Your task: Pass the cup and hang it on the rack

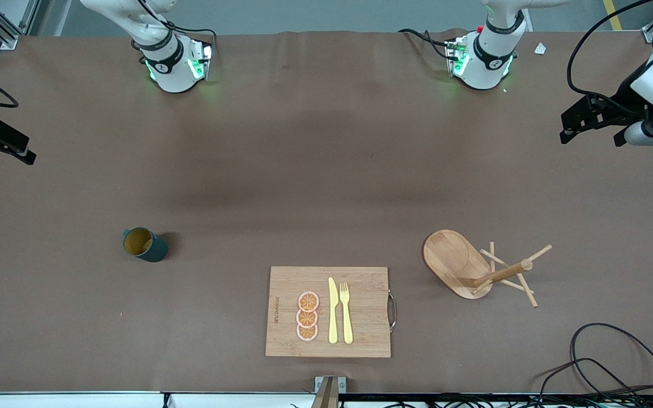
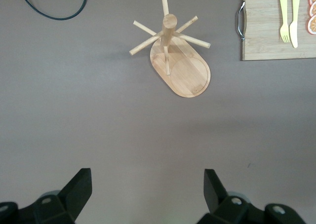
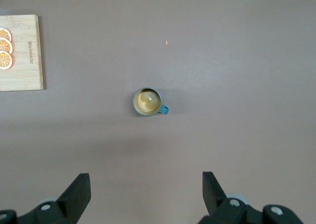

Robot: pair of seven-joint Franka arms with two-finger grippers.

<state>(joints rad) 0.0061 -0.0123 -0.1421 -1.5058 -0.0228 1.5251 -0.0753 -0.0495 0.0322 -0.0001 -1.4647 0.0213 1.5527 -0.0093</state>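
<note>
Cup upright, rack upright, well apart; board engraving unreadable. Left hand, right hand released, waiting.

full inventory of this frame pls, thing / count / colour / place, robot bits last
cup: 1, dark teal with tan inside, upright on the table toward the right arm's end
rack: 1, light wood, oval base with post and pegs, toward the left arm's end
cutting board: 1, light wood with metal handle, between cup and rack, nearer the front camera
orange slices: 3, orange, in a row on the board
knife: 1, yellow, on the board beside the slices
fork: 1, yellow, on the board beside the knife
cables: black, looped at the table edge near the rack
left gripper: 1, black, open, high over bare table by the rack
right gripper: 1, black, open, high over bare table by the cup
</note>
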